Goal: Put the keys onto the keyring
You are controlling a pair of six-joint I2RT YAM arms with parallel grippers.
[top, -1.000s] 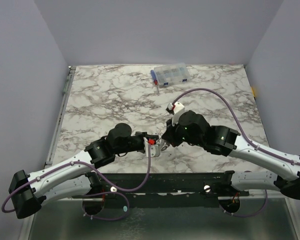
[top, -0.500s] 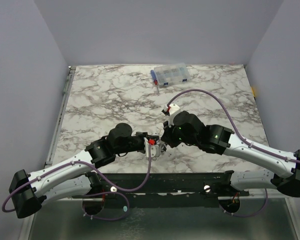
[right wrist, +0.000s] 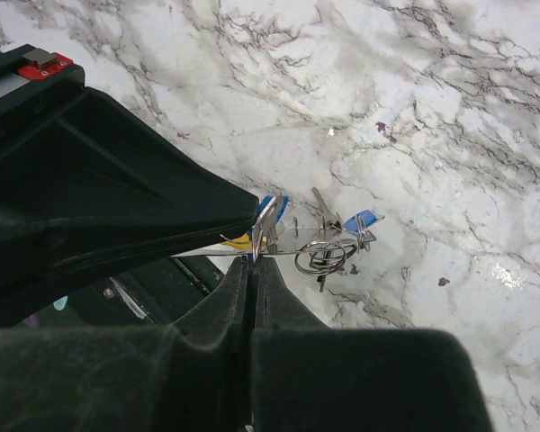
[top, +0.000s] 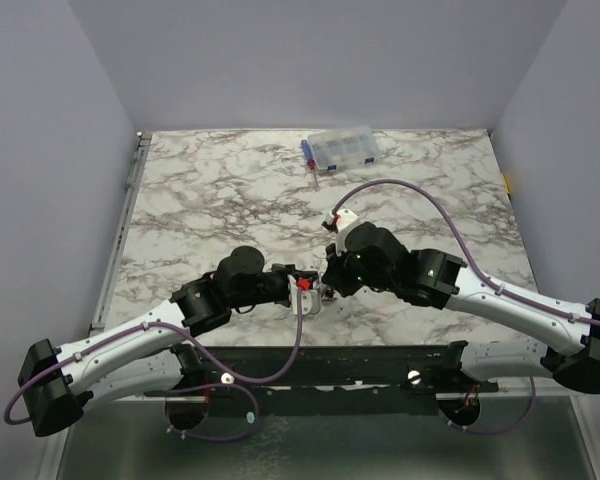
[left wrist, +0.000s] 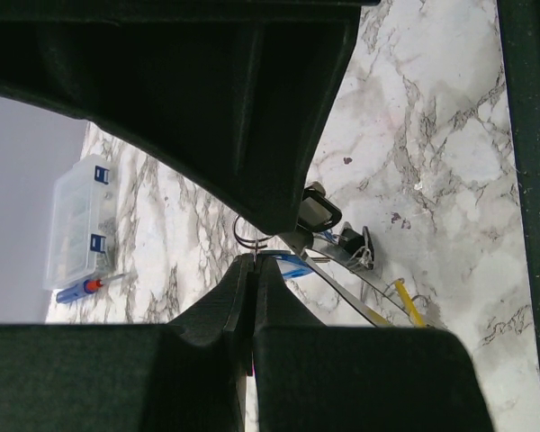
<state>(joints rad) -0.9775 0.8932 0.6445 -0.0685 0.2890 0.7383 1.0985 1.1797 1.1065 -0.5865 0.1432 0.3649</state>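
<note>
Both grippers meet tip to tip near the table's front edge. My left gripper point(top: 312, 293) point(left wrist: 254, 259) is shut on a thin silver wire loop, the keyring point(left wrist: 249, 240). Directly opposite, my right gripper point(top: 326, 288) point(right wrist: 255, 259) is shut on a silver key point(right wrist: 266, 223) with a blue head. By the gripper tips hang more keys: a blue tag point(right wrist: 361, 219), a yellow one point(left wrist: 406, 302), a dark-outlined clear tag point(left wrist: 319, 209), and a coil of small silver rings point(right wrist: 325, 256). The right gripper's body hides much of the left wrist view.
A clear compartment box point(top: 342, 148) point(left wrist: 76, 221) with blue parts stands at the table's far edge, a red-and-blue tool point(top: 309, 160) point(left wrist: 87, 288) beside it. A purple cable point(top: 410, 190) arcs over the right arm. The table's front edge point(top: 380, 345) is just in front of the grippers.
The right arm has shifted a little to the left, bringing its fingertips closer against the left gripper. Both grippers stay shut; the left arm has hardly moved.
</note>
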